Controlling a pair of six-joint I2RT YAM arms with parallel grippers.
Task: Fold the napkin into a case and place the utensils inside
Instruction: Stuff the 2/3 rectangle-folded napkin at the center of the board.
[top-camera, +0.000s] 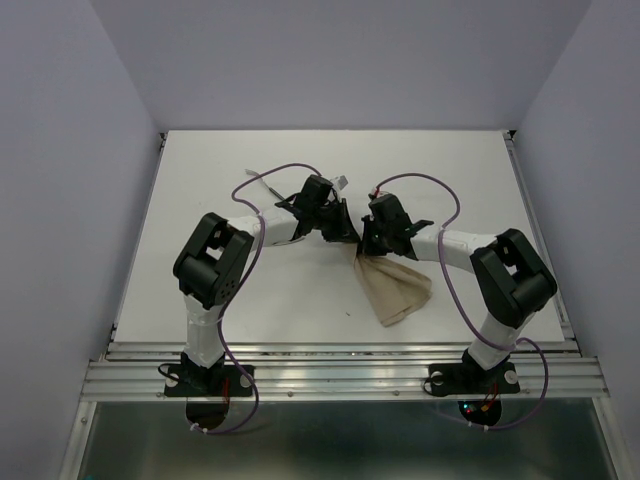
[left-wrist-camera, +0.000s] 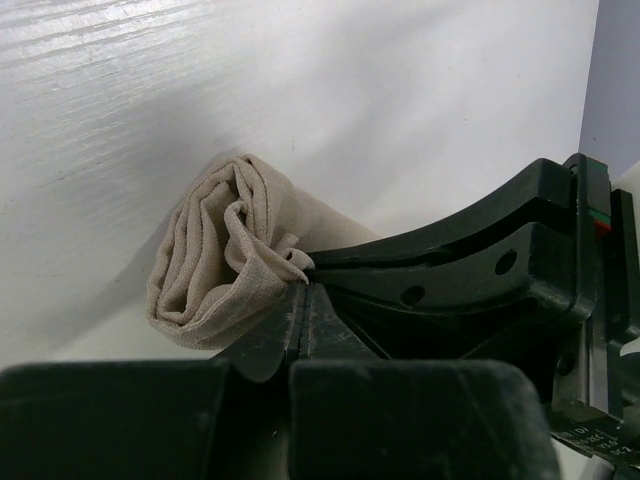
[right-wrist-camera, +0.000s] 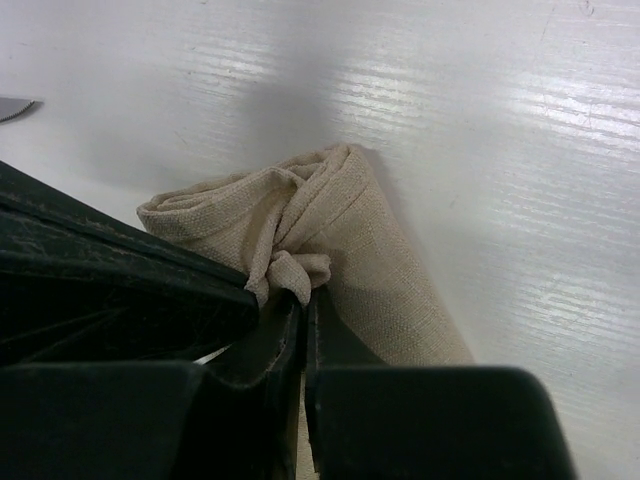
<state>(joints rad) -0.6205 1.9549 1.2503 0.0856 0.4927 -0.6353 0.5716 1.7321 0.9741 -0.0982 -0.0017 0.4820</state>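
The beige napkin (top-camera: 397, 288) lies as a bunched, rolled oblong on the white table (top-camera: 250, 290), right of centre. My left gripper (top-camera: 348, 236) and right gripper (top-camera: 366, 246) meet at its far end. In the left wrist view my left gripper (left-wrist-camera: 303, 290) is shut on a corner of the napkin (left-wrist-camera: 215, 260). In the right wrist view my right gripper (right-wrist-camera: 304, 298) is shut on a small fold of the napkin (right-wrist-camera: 350, 235). A slim pale utensil (top-camera: 266, 183) lies at the back left, and a silvery tip (right-wrist-camera: 14, 107) shows at the right wrist view's left edge.
Purple cables (top-camera: 262, 215) loop off both arms above the table. The right gripper's black finger (left-wrist-camera: 450, 270) fills the left wrist view's right side. Grey walls stand close on three sides, and a metal rail (top-camera: 340, 365) runs along the near edge.
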